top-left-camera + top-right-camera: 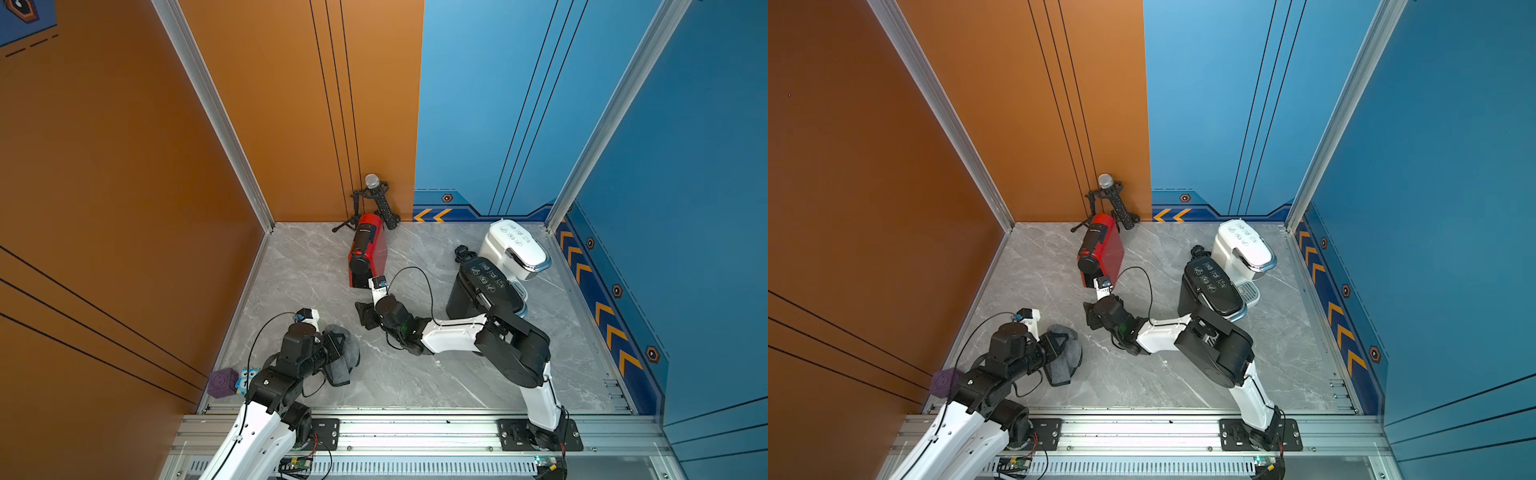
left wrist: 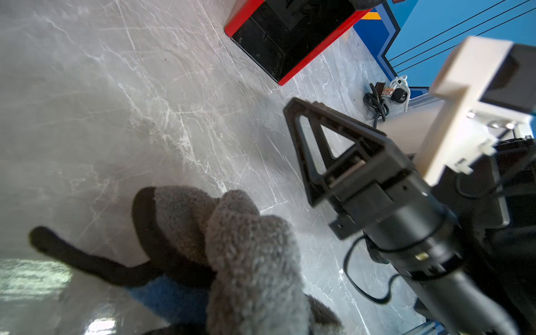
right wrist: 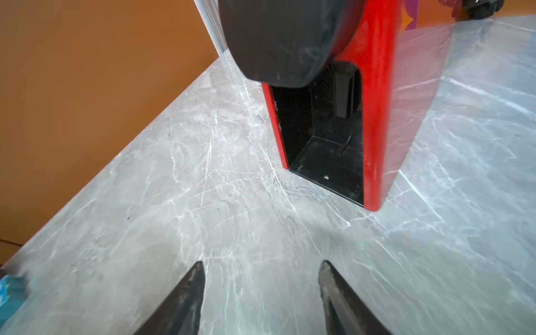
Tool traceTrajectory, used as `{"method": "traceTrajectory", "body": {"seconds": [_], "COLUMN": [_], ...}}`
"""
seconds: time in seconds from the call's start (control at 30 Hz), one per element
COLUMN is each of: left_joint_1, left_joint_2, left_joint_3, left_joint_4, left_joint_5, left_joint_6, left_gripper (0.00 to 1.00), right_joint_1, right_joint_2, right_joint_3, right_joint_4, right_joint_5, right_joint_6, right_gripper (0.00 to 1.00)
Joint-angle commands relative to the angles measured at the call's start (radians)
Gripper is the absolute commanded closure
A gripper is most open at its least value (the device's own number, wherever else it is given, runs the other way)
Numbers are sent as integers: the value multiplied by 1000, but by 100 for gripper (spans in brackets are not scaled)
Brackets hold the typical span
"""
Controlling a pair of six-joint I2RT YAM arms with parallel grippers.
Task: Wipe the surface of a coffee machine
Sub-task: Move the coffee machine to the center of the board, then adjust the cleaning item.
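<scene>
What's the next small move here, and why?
Probably swing the left gripper, shut on the grey cloth, toward the red coffee machine. The cloth is well short of the machine and touches none of it. The right gripper sits open and empty in front of its base, so wiping has not begun.

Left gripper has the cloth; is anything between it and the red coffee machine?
Partly: the right gripper, open and empty, sits low in front of the red coffee machine, close to the line from the cloth in the left gripper. Otherwise only bare table lies between.
</scene>
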Motion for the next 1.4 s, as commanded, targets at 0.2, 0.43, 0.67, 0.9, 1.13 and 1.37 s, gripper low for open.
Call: {"method": "traceTrajectory", "body": {"seconds": [0.2,0.43,0.67,0.9,1.13,1.37], "left_joint_1": [-80,-230,-381,-456,-497,-512], "left_joint_2": [32,127,294,484,579,602], "left_joint_3": [89,214,295,386,489,501], "left_joint_4": [-11,-5,177,399,471,468], "left_joint_5": [0,-64,-37,61,114,144], "left_joint_6": [-13,-56,-117,-170,-218,-253], "left_gripper": [97,98,99,99,100,100], "right_joint_1": [-24,-25,-58,-82,-86,-148], "right_joint_2": [-428,-671,-851,-932,-944,-976], "right_joint_3": [-226,-339,-447,-454,-431,-418], "right_joint_4": [-240,-345,-412,-466,-562,-532], "right_joint_5": [-331,-555,-567,-600,-506,-416], "right_joint_6": [117,116,73,25,-78,-95], "right_gripper": [20,9,2,0,0,1]}}
